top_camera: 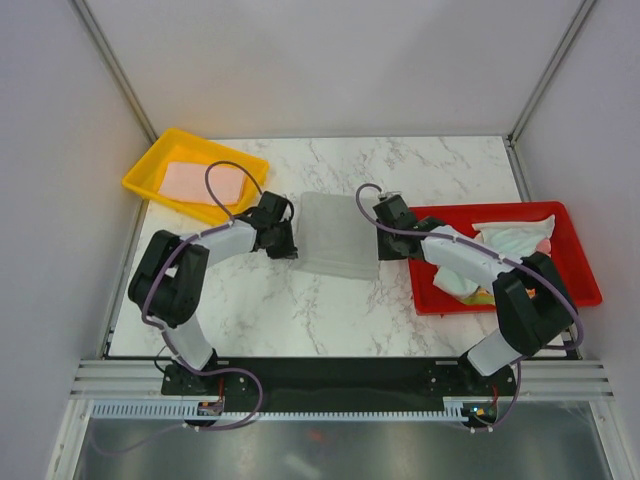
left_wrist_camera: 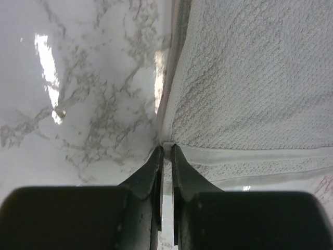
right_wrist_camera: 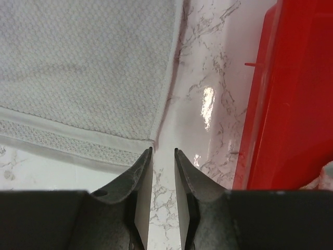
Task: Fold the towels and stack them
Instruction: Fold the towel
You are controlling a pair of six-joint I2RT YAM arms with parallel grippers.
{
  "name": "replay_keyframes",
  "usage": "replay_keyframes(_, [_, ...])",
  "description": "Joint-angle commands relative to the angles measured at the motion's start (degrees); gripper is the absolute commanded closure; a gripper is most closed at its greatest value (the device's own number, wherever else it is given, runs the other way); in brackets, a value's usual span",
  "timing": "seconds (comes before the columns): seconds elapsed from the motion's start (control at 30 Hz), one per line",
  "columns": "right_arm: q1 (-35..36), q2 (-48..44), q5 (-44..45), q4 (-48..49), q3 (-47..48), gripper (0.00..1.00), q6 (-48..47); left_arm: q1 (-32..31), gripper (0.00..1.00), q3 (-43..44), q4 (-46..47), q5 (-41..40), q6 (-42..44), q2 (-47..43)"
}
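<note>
- Now, far left: a pink towel point(top_camera: 200, 182) lies flat in the yellow tray point(top_camera: 140, 180).
- The left gripper point(left_wrist_camera: 167, 148) is at the grey towel's point(top_camera: 335, 235) left edge. Its jaws are drawn almost together with a towel corner right at the tips. Pinched or not, can't tell.
- The grey towel lies flat mid-table, between both grippers.
- The right gripper point(right_wrist_camera: 162, 151) is at its right edge, jaws apart over bare marble.
- Far right: a crumpled pale towel point(top_camera: 515, 240) sits in the red tray point(top_camera: 575, 250).
</note>
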Motion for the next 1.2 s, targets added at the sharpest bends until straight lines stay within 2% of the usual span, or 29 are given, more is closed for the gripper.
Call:
replay_keyframes(0.0, [0.3, -2.5, -1.2, 0.2, -0.5, 0.69, 2.8, -0.2, 0.89, -5.7, -4.2, -3.9, -3.5, -4.0])
replay_keyframes(0.1, [0.3, -2.7, -1.7, 0.6, -0.3, 0.69, 6.6, -0.4, 0.83, -8.0, -3.9, -4.7, -4.6, -7.6])
replay_keyframes(0.2, [0.4, -1.2, -2.2, 1.2, 0.5, 0.69, 11.4, -0.7, 0.71, -8.3, -3.7, -4.4, -4.8, -9.5])
replay_keyframes(0.23, [0.5, -0.2, -2.1, 1.2, 0.8, 0.69, 13.9, -0.7, 0.65, -8.4, -3.6, -4.5, -5.0, -9.8])
replay_keyframes(0.33, [1.1, 1.7, -2.4, 2.3, 1.3, 0.69, 16.1, -0.5, 0.58, -7.4, -3.5, -4.8, -5.0, -10.5])
replay_keyframes(0.47, [1.3, 4.0, -1.6, 3.6, 1.5, 0.64, 19.0, -0.5, 0.57, -5.9, -1.9, -3.1, -4.0, -10.2])
replay_keyframes(0.6, [1.5, 6.0, -1.1, 4.2, 1.8, 0.63, 19.9, 0.1, 0.62, -5.8, -1.7, -2.0, -3.2, -8.9])
replay_keyframes(0.73, [1.4, 7.1, -0.2, 4.9, 0.5, 0.67, 20.6, 0.3, 0.67, -6.2, -1.3, -1.9, -2.6, -8.8])
replay_keyframes(0.9, [1.4, 7.7, 0.1, 6.0, -0.6, 0.73, 20.9, 0.3, 0.61, -6.4, -0.4, -0.2, -2.9, -9.1])
replay_keyframes(1.17, [1.4, 9.1, -0.3, 6.8, -0.9, 0.8, 20.1, 0.9, 0.6, -6.2, 0.3, 1.4, -3.2, -9.4])
